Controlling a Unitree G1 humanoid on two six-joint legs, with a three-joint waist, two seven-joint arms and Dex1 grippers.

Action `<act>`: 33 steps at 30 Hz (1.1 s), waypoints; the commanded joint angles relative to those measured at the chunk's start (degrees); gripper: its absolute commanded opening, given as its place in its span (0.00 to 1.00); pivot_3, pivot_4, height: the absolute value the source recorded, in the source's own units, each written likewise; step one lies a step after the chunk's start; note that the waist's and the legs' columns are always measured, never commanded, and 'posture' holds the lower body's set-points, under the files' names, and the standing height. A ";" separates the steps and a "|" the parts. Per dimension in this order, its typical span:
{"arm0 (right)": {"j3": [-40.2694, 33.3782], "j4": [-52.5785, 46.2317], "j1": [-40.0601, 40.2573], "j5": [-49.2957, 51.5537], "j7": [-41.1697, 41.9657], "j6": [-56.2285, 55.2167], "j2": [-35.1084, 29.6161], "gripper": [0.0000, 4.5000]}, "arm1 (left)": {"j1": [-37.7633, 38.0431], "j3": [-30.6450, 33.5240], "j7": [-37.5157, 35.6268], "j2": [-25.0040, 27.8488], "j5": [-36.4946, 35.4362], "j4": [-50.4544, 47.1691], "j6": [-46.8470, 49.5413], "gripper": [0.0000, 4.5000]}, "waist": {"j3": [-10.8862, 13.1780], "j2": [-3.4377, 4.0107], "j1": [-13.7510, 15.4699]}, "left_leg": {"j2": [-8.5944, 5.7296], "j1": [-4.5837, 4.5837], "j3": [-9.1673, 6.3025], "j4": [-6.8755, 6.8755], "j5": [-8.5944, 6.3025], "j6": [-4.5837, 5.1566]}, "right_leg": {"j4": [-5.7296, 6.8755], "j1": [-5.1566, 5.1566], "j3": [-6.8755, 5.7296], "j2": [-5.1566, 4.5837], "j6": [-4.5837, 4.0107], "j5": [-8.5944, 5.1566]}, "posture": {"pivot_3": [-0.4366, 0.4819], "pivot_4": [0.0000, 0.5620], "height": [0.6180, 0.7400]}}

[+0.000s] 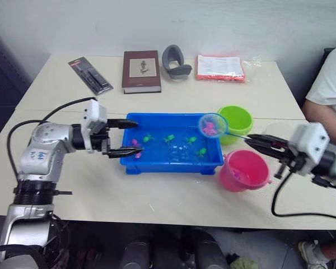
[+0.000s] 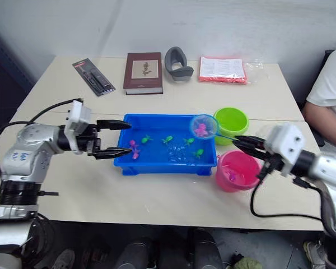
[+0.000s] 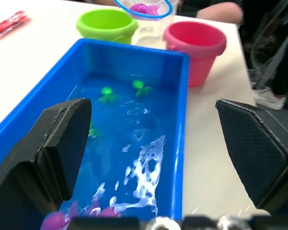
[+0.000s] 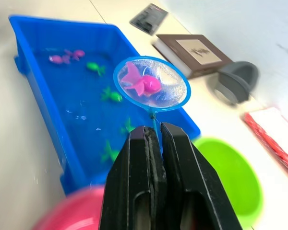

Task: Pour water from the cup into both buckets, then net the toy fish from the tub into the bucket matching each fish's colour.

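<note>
The blue tub [image 1: 171, 166] holds rippling water [image 3: 139, 167], several green toy fish [image 1: 169, 138] and two pink ones [image 1: 136, 143] near its left end. My left gripper [image 1: 139, 137] is open, its fingers straddling the tub's left end. My right gripper [image 4: 153, 136] is shut on the handle of a small blue net [image 1: 212, 125]. The net hangs above the tub's right end with a pink fish [image 4: 141, 82] in it. The green bucket [image 1: 236, 121] and the pink bucket [image 1: 245, 170] stand right of the tub. The clear cup [image 3: 151, 34] stands right of the buckets.
At the back of the table lie a brown book [image 1: 141, 70], a grey curved object [image 1: 175, 61], a red-and-white packet [image 1: 220, 68] and a black package [image 1: 90, 74]. A person in a white shirt [image 1: 330, 89] sits at the right edge.
</note>
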 commanded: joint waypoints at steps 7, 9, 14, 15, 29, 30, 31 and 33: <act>-14.24 4.49 14.92 -1.30 -0.69 -20.58 4.68 0.00 | -3.55 -2.97 -2.10 -3.30 -0.29 0.34 -0.77 0.99 | 0.00 0.00 -0.20 | 0.01 0.17 0.27 -0.04 0.00 0.01 | -0.13 0.01 0.27 0.06 0.04 0.02 | 0.48 0.27 1.00; -14.93 9.08 19.14 -7.38 0.90 -35.40 4.59 0.00 | -3.50 -3.79 -2.44 -3.93 0.03 0.37 -0.98 0.99 | 0.00 0.00 -0.11 | 0.01 0.19 0.30 -0.04 0.00 0.01 | -0.13 0.01 0.32 0.06 0.04 0.02 | 0.48 0.27 1.00; -17.31 15.28 21.05 -17.97 -9.11 -51.25 7.84 0.00 | -2.53 -4.67 -2.47 -4.74 -0.35 -1.07 -0.16 0.99 | -0.01 0.00 -0.39 | 0.01 0.23 0.45 -0.05 -0.01 0.01 | -0.12 0.01 0.51 0.07 0.07 0.03 | 0.48 0.27 1.00; -17.18 16.23 21.49 -19.53 -10.19 -53.91 7.83 0.00 | -2.18 -4.73 -2.49 -4.80 -0.63 -1.56 0.26 0.99 | -0.01 0.01 -0.43 | 0.01 0.23 0.51 -0.05 -0.01 0.00 | -0.08 0.01 0.59 0.07 0.07 0.03 | 0.48 0.27 1.00; -22.13 18.42 20.11 -59.12 -36.89 -81.35 10.43 0.00 | -0.39 -5.63 -0.62 -7.31 -0.46 -4.11 1.30 0.99 | -0.01 0.01 -0.33 | 0.01 0.42 0.59 -0.06 -0.03 -0.11 | -0.01 0.01 0.75 0.09 0.06 0.02 | 0.48 0.27 1.00; -22.69 17.68 19.84 -61.36 -39.01 -81.95 10.62 0.00 | -0.41 -5.56 -0.59 -7.33 -0.36 -4.06 1.30 0.99 | -0.01 0.00 -0.34 | 0.02 0.44 0.59 -0.06 -0.03 -0.13 | 0.00 0.01 0.75 0.10 0.04 0.01 | 0.48 0.27 1.00; -22.81 17.38 19.75 -62.73 -40.87 -81.98 10.64 0.00 | -0.44 -5.53 -0.59 -7.33 -0.27 -4.01 1.31 0.99 | -0.01 0.00 -0.34 | 0.01 0.44 0.59 -0.06 -0.03 -0.13 | 0.00 0.01 0.76 0.10 0.03 0.00 | 0.48 0.27 1.00; -21.62 17.52 20.29 -64.21 -43.39 -80.62 9.89 0.00 | -0.52 -5.52 -0.64 -7.31 -0.13 -3.79 1.21 0.99 | -0.01 0.00 -0.46 | 0.01 0.46 0.60 -0.06 -0.03 -0.13 | 0.02 0.01 0.79 0.10 0.03 0.00 | 0.48 0.27 1.00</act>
